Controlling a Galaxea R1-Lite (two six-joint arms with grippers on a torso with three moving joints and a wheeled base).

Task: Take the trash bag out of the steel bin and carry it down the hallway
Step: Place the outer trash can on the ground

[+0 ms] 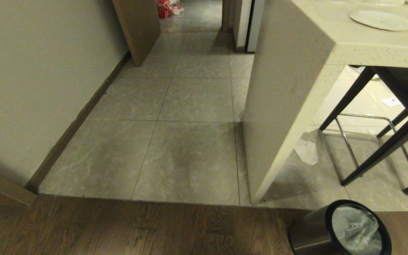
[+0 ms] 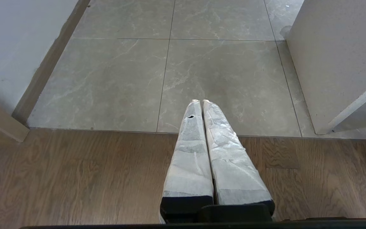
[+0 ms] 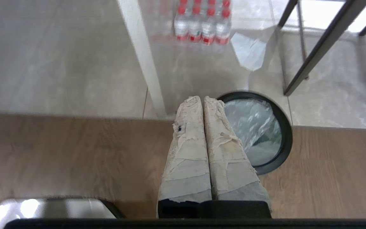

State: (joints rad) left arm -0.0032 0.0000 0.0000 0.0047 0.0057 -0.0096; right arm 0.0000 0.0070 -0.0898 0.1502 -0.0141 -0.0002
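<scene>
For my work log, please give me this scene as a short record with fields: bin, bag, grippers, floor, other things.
steel bin: upright on the dark wood floor, near the tile edge, beside the counter's side panel
trash bag: inside the bin, not lifted
left gripper: shut, empty, over the tile edge
right gripper: shut, empty, above the bin's rim
hallway: grey tiles leading ahead
other: plate on the counter; water bottles on the floor

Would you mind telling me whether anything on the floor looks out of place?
Yes: a crumpled whitish scrap lies loose on the tiles beside the counter's side panel, outside the steel bin. A white paper slip also lies under the stools. The trash bag sits inside the bin.
</scene>
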